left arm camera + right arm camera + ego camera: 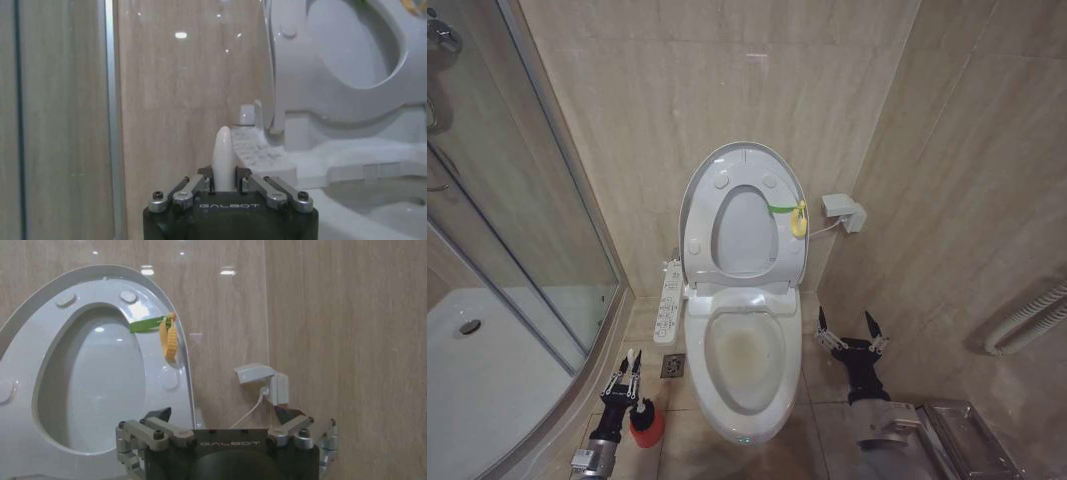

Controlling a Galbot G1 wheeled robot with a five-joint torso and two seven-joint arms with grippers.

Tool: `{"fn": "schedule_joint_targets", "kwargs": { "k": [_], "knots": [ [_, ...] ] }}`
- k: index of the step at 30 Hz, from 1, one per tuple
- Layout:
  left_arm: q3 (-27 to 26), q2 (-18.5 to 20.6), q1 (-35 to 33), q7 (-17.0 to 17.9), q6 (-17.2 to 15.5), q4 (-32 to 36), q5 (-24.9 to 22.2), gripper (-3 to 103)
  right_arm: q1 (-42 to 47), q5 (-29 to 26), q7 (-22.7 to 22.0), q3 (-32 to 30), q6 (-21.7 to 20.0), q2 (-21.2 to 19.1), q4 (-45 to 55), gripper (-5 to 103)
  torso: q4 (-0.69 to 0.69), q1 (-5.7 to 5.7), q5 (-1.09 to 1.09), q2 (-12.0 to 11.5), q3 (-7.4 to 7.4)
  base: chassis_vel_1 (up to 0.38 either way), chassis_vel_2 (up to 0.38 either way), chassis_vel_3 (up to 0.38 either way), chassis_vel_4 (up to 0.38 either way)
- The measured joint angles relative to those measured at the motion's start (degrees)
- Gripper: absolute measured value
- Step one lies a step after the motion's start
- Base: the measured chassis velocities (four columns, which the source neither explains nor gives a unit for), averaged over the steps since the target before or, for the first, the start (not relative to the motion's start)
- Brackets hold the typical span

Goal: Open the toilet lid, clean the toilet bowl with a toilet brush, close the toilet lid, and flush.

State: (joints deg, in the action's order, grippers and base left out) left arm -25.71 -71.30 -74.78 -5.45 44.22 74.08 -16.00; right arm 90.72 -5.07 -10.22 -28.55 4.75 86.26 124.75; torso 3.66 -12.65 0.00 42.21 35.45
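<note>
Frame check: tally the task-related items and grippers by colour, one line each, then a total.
White: 3 (toilet lid, raised; toilet bowl; toilet brush handle, held by the left gripper)
Red: 1 (holder cup)
Black: 2 (left gripper; right gripper, open beside the bowl)
Total: 6

Even, fairly bright indoor light; small ceiling-lamp glints on the glossy wall tiles point(227, 272) above the lid point(40, 340). Soft shadows, wrist views slightly hazy.
</note>
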Motion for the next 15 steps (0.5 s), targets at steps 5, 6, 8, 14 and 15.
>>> {"fn": "schedule_joint_targets", "kwargs": {
  "k": [5, 6, 8, 14, 15],
  "knots": [
    [0.00, -0.21, 2.64, -1.09, 2.21, -4.78, 0.22, 22, 0.00, 0.00, 0.00, 0.00, 0.00, 0.00, 0.00, 100, 0.00, 0.00, 0.00, 0.00, 0.00, 0.000, 0.000, 0.000, 0.000],
    [0.10, -0.30, 3.25, -1.39, 2.51, -5.89, 0.31, 22, 0.00, 0.00, 0.00, 0.00, 0.00, 0.00, 0.00, 100, 0.00, 0.00, 0.00, 0.00, 0.00, 0.000, 0.000, 0.000, 0.000],
    [0.74, -0.45, 4.14, -1.49, 2.65, -7.37, 0.11, 22, 0.00, 0.00, 0.00, 0.00, 0.00, 0.00, 0.00, 100, 0.00, 0.00, 0.00, 0.00, 0.00, 0.000, 0.000, 0.000, 0.000],
    [2.14, -1.28, 6.46, -1.51, 2.70, -11.68, -0.39, 22, 0.00, 0.00, 0.00, 0.00, 0.00, 0.00, 0.00, 100, 0.00, 0.00, 0.00, 0.00, 0.00, 0.000, 0.000, 0.000, 0.000],
    [2.14, -1.28, 6.46, -1.51, 2.70, -11.68, -0.39, 22, 0.00, 0.00, 0.00, 0.00, 0.00, 0.00, 0.00, 100, 0.00, 0.00, 0.00, 0.00, 0.00, 0.000, 0.000, 0.000, 0.000]
  ]
}}
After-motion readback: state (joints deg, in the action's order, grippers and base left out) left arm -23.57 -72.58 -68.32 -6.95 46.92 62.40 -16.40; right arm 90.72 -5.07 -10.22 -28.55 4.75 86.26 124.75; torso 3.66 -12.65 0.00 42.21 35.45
